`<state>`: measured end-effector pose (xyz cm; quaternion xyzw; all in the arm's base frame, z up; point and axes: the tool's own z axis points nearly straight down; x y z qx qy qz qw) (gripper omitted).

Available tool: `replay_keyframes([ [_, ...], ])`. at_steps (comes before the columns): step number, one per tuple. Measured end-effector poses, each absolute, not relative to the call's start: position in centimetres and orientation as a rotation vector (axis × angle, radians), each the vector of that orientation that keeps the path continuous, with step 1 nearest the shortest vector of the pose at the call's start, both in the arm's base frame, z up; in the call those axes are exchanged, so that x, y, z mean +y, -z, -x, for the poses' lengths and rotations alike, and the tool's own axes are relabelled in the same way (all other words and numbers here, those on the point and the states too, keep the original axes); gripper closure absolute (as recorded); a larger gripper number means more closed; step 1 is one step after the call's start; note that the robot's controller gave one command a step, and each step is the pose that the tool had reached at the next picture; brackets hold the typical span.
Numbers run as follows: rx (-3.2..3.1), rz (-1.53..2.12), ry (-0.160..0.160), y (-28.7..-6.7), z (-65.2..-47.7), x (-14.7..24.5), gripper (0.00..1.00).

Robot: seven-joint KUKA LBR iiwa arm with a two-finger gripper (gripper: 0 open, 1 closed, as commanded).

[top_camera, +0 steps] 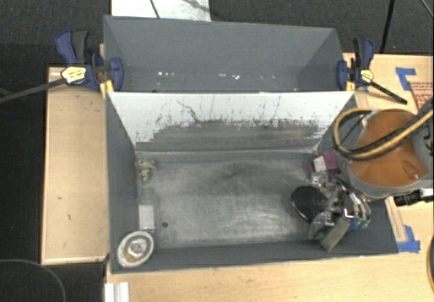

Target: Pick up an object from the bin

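A black rounded object (306, 203) lies at 4 o'clock in the bin (230, 192), just beside the jaws at their 9 o'clock. Jaw opening cannot be told. The jaws are best centred over it before closure.

Arm (386, 151) over black rounded object (305, 203) (right end of bin (224, 189)); silver disc (136, 248) front-left.

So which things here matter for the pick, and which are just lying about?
In play: gripper; black oval thing right beside it, lower right of the bin.
Lying about: round silvery disc, lower-left corner; pale block and small metal piece by the left wall.
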<state>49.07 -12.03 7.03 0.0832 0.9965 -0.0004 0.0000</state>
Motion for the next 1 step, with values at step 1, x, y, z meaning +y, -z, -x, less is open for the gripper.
replay_keyframes([
  [1, 3.132, -0.264, -0.002, -7.09, -49.06, -11.84, 1.00],
])
